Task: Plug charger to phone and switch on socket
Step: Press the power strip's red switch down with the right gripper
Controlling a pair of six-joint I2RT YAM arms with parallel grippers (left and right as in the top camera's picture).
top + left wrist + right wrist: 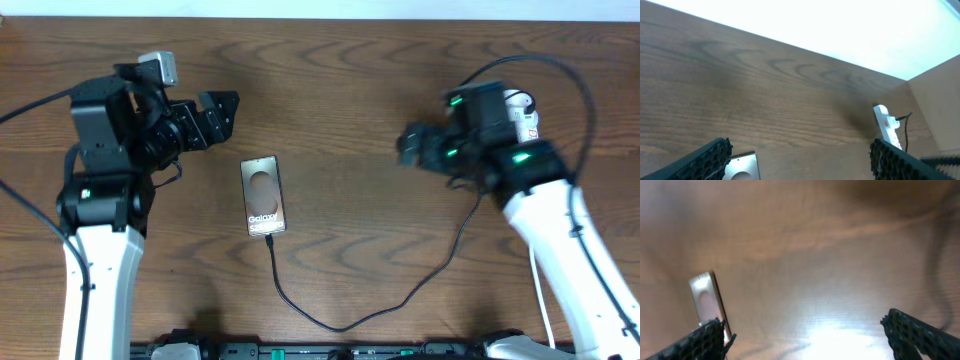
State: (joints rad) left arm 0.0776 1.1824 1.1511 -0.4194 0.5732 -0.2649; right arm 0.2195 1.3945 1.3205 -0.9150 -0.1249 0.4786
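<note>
Nearest me, the charger (335, 324) loops by the worktop's (350, 80) front edge and runs up to the phone's (263, 195) near end. I see bare wood on both sides. Beyond, left tool (224, 112) and right tool (412, 146) hang released and empty. The socket (887, 125) lies far right.

Dark brown wood-grain table (350, 90) fills overhead view. Pale strip (320, 8) beyond far edge, bright white in left wrist view. Lighter wood panel (940, 95) past right edge. Light glare (840, 340) on tabletop.
</note>
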